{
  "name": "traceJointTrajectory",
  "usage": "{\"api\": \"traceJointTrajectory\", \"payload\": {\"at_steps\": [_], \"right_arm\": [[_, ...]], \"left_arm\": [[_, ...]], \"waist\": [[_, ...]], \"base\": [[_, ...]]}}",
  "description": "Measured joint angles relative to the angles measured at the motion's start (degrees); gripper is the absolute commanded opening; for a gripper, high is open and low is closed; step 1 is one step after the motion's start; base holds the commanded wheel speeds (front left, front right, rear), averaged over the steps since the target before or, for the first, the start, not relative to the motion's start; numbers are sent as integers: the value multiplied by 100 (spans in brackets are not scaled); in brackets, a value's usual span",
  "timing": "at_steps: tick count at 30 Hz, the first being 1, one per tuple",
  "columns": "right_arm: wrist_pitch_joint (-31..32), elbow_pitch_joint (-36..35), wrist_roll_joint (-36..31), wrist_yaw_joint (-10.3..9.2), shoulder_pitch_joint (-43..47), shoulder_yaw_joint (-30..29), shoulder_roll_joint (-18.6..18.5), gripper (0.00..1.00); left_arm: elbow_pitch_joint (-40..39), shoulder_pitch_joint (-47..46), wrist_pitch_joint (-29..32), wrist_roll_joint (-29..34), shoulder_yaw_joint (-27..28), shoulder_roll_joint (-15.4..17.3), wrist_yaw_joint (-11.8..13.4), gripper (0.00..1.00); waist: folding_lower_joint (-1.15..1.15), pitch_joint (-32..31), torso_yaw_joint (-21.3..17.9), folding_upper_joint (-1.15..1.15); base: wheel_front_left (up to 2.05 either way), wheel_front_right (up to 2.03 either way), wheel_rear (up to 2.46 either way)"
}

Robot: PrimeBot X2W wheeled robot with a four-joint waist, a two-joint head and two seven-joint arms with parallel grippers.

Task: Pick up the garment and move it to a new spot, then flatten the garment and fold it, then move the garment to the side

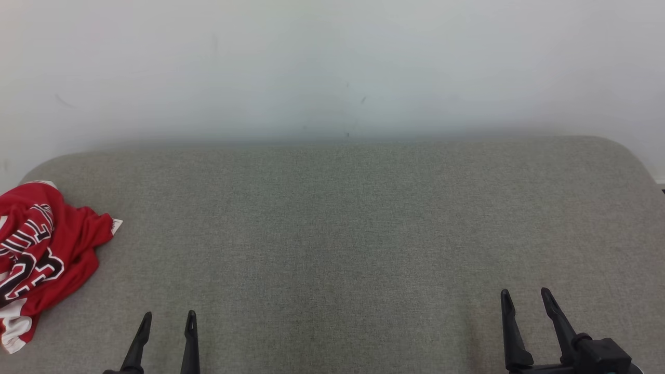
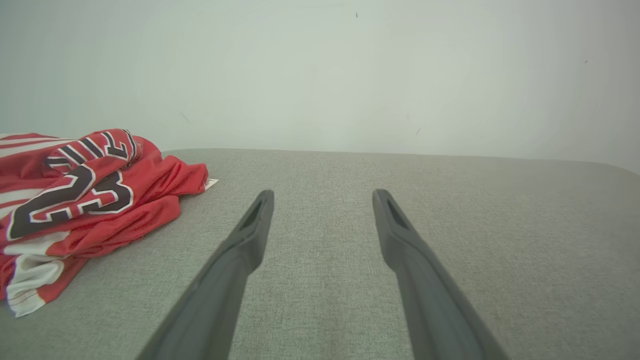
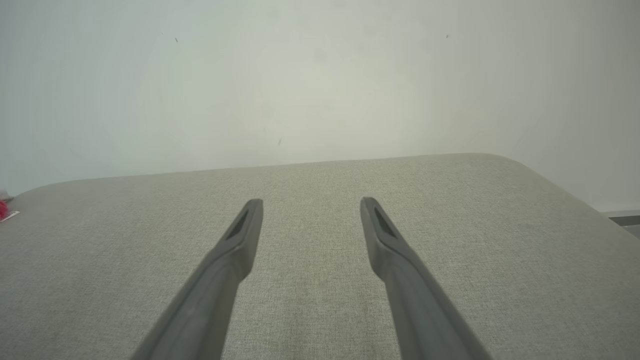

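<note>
The garment (image 1: pixel 41 254) is a red jersey with white trim and black-and-white lettering, lying crumpled at the far left of the grey fabric surface (image 1: pixel 332 234). In the left wrist view the garment (image 2: pixel 85 200) lies left of my fingers, with a small white tag sticking out on its right. My left gripper (image 1: pixel 169 317) stands open near the front edge, a short way right of the garment, nothing between its fingers. My right gripper (image 1: pixel 524 293) is open at the lower right, far from the garment. The left gripper (image 2: pixel 322 192) and right gripper (image 3: pixel 311 201) both hover over bare fabric.
A pale wall (image 1: pixel 332 67) rises behind the surface. The surface's rounded right corner (image 3: pixel 520 165) drops off toward a strip of floor (image 3: pixel 622 220). A sliver of red and the white tag (image 3: pixel 7 215) show at the right wrist view's left edge.
</note>
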Motion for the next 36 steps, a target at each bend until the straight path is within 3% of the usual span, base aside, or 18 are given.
{"api": "traceJointTrajectory", "payload": {"at_steps": [18,36], "right_arm": [[-225,-46,-604,1,26,-76,-9,100],[-241,-46,-526,1,32,-283,-11,100]], "left_arm": [[-330,136,-125,578,308,90,-207,100],[-417,216,-126,560,755,-71,-256,100]], "waist": [[0,-56,2,0],[0,-47,-25,0]], "base": [[0,0,0],[0,0,0]]}}
